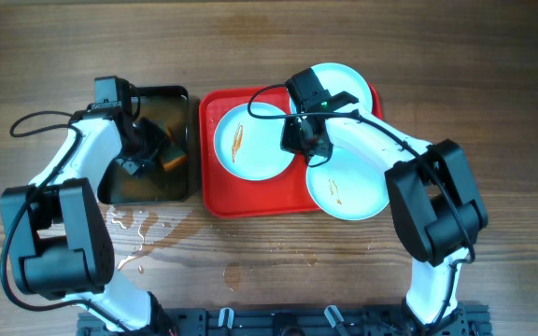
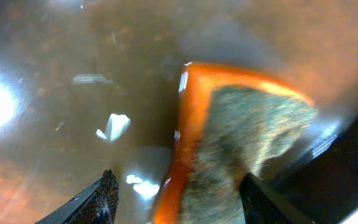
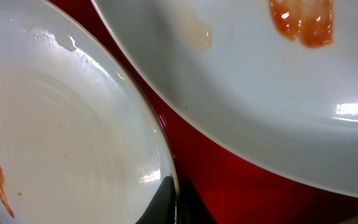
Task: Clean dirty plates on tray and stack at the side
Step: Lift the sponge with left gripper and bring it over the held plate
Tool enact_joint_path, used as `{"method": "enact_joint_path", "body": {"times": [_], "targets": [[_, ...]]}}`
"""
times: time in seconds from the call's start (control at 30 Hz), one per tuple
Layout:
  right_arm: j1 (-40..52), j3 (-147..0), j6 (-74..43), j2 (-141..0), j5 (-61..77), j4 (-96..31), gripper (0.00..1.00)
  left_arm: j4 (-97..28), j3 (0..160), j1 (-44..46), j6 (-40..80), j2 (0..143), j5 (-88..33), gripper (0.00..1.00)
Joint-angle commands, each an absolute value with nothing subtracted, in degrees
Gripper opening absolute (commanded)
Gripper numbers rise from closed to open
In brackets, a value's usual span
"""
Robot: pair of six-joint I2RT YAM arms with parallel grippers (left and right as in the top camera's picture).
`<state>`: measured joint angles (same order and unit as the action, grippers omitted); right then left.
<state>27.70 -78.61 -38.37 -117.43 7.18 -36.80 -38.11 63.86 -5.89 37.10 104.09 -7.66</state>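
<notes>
Dark fingertips (image 3: 160,213) of the right end effector (image 1: 304,140) sit low against the rim of the left plate (image 1: 250,140). They are shut, but too close and too cropped to tell whether they grip it. A strip of the red tray (image 1: 250,201) shows between this rim and the next plate.

All three plates lie flat, face up. The left plate rests wholly on the tray, and its orange smear (image 1: 238,140) runs front to back. The far plate (image 1: 348,82) sits at the tray's back right corner, partly hidden by the right arm. The right plate (image 1: 348,191) overhangs the tray's right front corner onto the surface (image 1: 493,56) and carries a small stain. The tray's long axis runs left to right.

Just left of it stands a black tray (image 1: 180,98) of brownish water. The left end effector (image 1: 148,154) dips in there, its fingers spread around an orange-backed sponge (image 2: 229,143) and not pressed shut on it. Water drops (image 1: 129,224) lie on the surface in front.
</notes>
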Motion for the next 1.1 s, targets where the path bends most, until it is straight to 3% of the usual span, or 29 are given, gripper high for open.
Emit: {"method": "enact_joint_path", "body": {"times": [0.0,0.23,0.33,0.5,0.57,0.6,0.63,1.07], "targets": [[27.5,-78.4,-39.0,-117.1,3.8,-36.7,0.04,-37.2,63.8,-5.8,34.7,105.2,-12.3,0.60],[27.5,-78.4,-38.9,-117.1,3.8,-36.7,0.04,-35.5,64.0,-5.9,33.2,104.8,-10.8,0.73],[27.5,-78.4,-39.0,-117.1,3.9,-36.7,0.04,-35.5,64.0,-5.8,33.2,105.9,-8.3,0.53],[27.5,-78.4,-39.0,-117.1,3.9,-36.7,0.04,-35.3,64.0,-5.8,33.2,108.6,-8.5,0.34],[27.5,-78.4,-39.0,-117.1,3.9,-36.7,0.04,-35.2,64.0,-5.5,33.2,108.8,-8.5,0.23],[27.5,-78.4,-39.0,-117.1,3.9,-36.7,0.04,-34.8,64.0,-5.3,33.2,108.8,-8.5,0.08],[27.5,-78.4,-39.0,-117.1,3.9,-36.7,0.04,-34.7,64.0,-5.2,33.3,108.8,-8.5,0.04],[27.5,-78.4,-39.0,-117.1,5.0,-36.1,0.04,-44.7,70.9,-5.3,22.6,96.2,-8.3,0.04]]}}
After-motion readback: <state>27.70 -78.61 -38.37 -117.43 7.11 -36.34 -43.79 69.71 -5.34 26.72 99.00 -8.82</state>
